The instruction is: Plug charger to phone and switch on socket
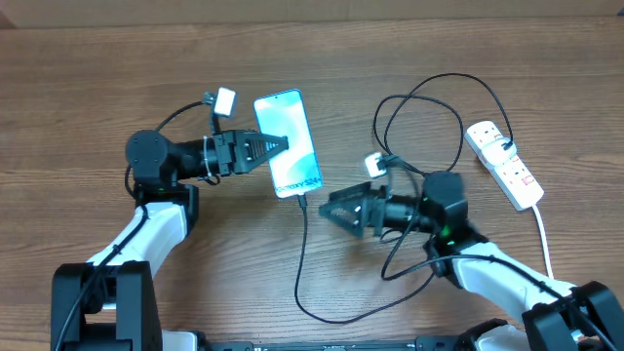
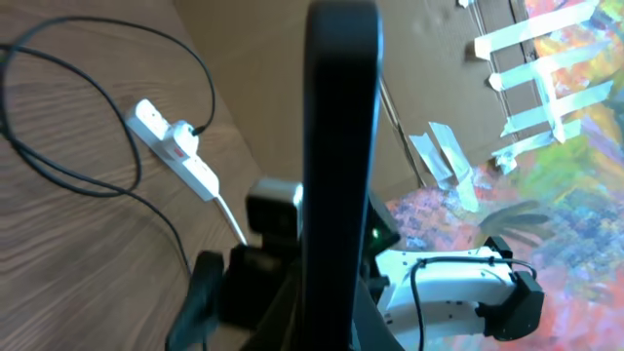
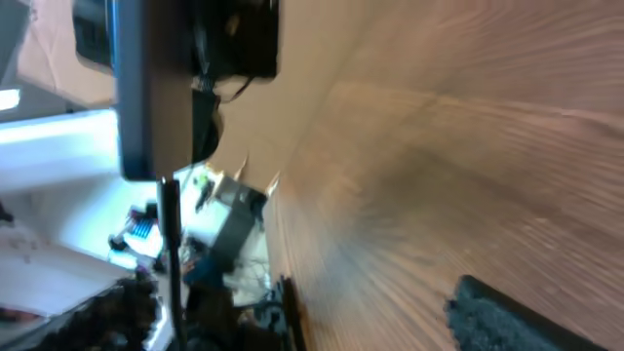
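- Clamping the Galaxy S24 phone (image 1: 295,156) with the left gripper (image 1: 271,146), fingers closed together on its left long edge, near the middle of the desk (image 1: 88,68) and slightly toward the far edge.
- Appearing edge-on in the left wrist view as a dark upright bar filling the centre.
- Sitting plugged into the phone's near short end with the charger (image 1: 300,258), its thin black cable running toward the near edge, then curving right and looping up to the socket.
- Hovering just right of that plugged end with the right gripper (image 1: 330,210), fingers spread apart, holding nothing, not touching phone or cable.
- Lying slantwise close to the right edge as the socket (image 1: 507,168), a white power strip carrying a white plug at its far end, its thick white cord (image 1: 542,229) trailing toward the near edge.
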